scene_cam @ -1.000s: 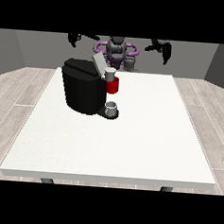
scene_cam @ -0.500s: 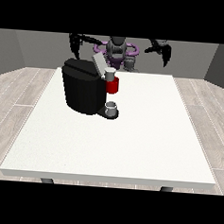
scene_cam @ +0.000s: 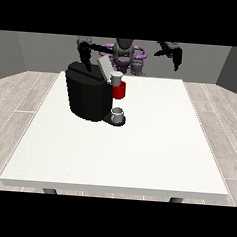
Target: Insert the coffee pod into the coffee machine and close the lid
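Hand at the view's left (scene_cam: 86, 54) hangs over the coffee machine (scene_cam: 89, 94), fingers pointing down, holding nothing. Table (scene_cam: 154, 143) carries the machine toward its far left corner. Lid (scene_cam: 103, 67) stands raised; pod (scene_cam: 116, 79) sits on the red holder (scene_cam: 119, 91). Closing remains.

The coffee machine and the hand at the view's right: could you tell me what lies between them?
In the front view, the coffee machine and the hand at the view's right are separated only by bare white table; the robot's torso sits behind.
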